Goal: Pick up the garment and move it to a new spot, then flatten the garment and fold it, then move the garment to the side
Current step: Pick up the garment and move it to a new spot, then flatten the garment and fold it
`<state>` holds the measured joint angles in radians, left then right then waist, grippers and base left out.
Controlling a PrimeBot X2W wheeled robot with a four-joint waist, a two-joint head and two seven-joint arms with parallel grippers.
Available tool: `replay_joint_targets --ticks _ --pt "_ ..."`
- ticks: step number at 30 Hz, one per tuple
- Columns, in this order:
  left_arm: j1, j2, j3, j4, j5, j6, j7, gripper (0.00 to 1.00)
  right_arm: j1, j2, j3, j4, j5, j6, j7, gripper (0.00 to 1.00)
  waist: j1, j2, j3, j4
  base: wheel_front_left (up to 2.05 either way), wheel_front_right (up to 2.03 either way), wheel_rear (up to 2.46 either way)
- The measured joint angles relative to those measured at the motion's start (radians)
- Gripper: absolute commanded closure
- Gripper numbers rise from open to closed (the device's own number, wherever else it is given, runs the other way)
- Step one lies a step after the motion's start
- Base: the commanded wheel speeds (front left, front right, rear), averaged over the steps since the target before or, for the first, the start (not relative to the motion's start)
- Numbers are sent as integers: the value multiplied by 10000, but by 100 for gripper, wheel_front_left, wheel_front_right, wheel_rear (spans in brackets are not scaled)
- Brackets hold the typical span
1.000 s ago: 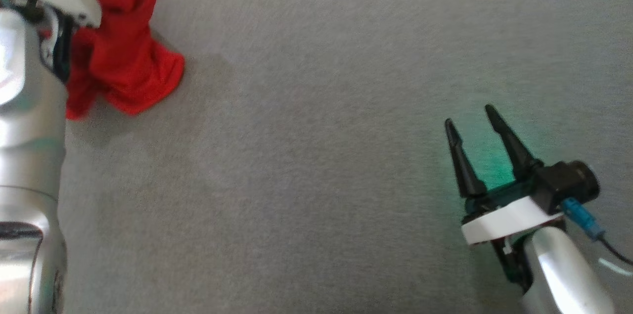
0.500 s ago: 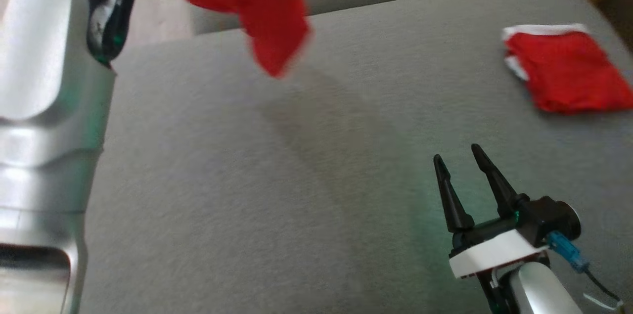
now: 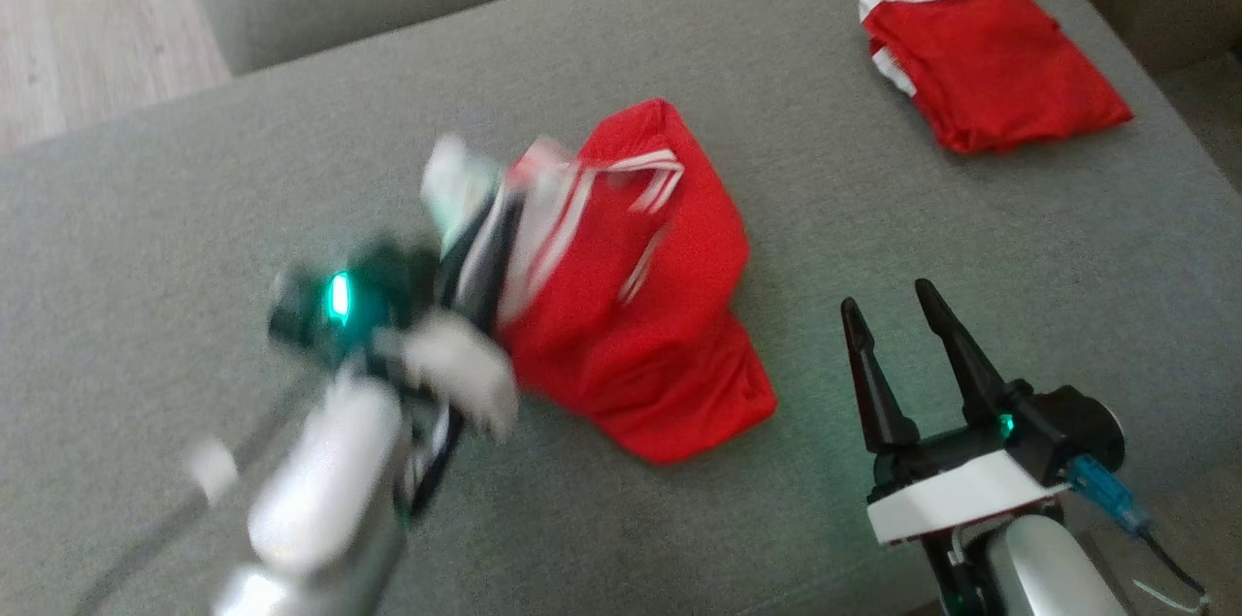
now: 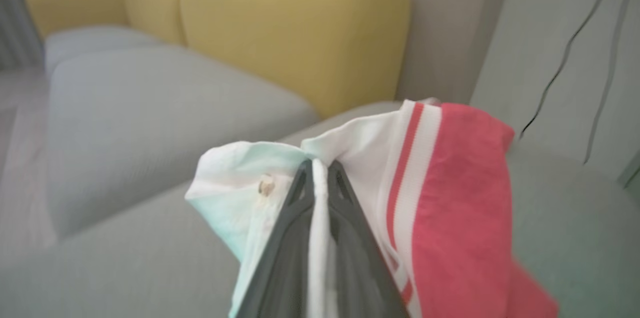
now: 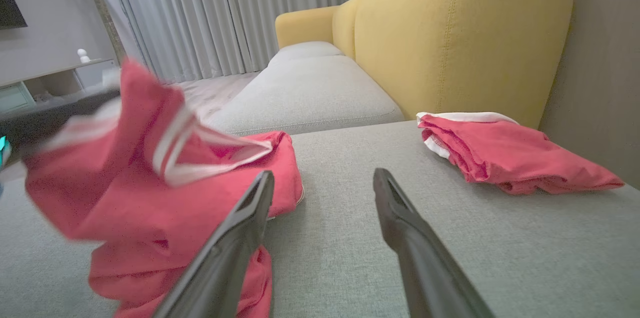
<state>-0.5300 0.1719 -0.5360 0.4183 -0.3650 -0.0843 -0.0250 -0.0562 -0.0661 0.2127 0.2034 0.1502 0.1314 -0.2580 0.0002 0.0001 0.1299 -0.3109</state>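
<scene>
- The garment (image 3: 631,306), red with white stripes, lies in a crumpled heap on the grey seat cushion (image 3: 194,209). It is well apart from the folded red piece (image 3: 999,63) and nearer the robot than that piece. One striped edge is lifted off the heap.
- The left gripper (image 4: 320,168) is clenched on that lifted white edge, with a strip of cloth pinched between its two fingers. It is on the side of the heap away from the folded piece, and its arm is blurred in the head view.
- The right gripper (image 3: 885,298) has its fingers spread and grasps nothing. It is over bare cushion, nearer the robot than the folded piece.
- In the right wrist view the heap's near fold lies just beside one of the right gripper's fingers. Only bare grey cloth lies between that gripper and the folded piece.
- A yellow backrest (image 5: 450,32) rises close behind the folded piece. Further along it are two more grey cushions (image 5: 305,92), then pale curtains (image 5: 225,12).
- Wooden floor (image 3: 87,15) shows past the cushion's edge farthest from the folded piece.
- Count: two red garments, one crumpled and one folded; two grippers; three grey cushions.
</scene>
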Motion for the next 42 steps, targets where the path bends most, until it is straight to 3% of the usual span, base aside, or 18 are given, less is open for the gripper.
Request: replay_joint_targets --ticks 1,6,9,11,17,28,42 --pt "476 -23 -94 309 38 128 -267 0 -5 31 -31 6 33 0 0 0 0 0 110 17 0 0 0" --pt "1824 -658 -257 1221 109 658 -1941 0 8 71 -324 111 71 0 0 0 0 0 314 487 0 0 0" --pt "2277 -949 69 1127 15 1145 -2240 0 84 94 -529 211 69 0 0 0 -1 0 208 940 0 0 0" --pt "2763 -988 495 477 98 1457 -2242 0 174 100 -623 282 67 0 0 0 -1 0 79 1257 0 0 0" --pt "4730 -1005 1636 -1833 1256 1730 -2243 0 725 128 -941 518 -12 0 0 0 -4 0 -602 2180 0 0 0" --pt "6873 -1066 3252 -3722 2119 1538 -2245 0 1494 182 -1145 337 -96 0 0 0 -6 0 -1649 3379 0 0 0" --pt "7205 -1139 3475 -3879 2433 1358 -2245 0 1921 194 -1229 130 -35 0 0 0 -2 0 -1837 3422 0 0 0"
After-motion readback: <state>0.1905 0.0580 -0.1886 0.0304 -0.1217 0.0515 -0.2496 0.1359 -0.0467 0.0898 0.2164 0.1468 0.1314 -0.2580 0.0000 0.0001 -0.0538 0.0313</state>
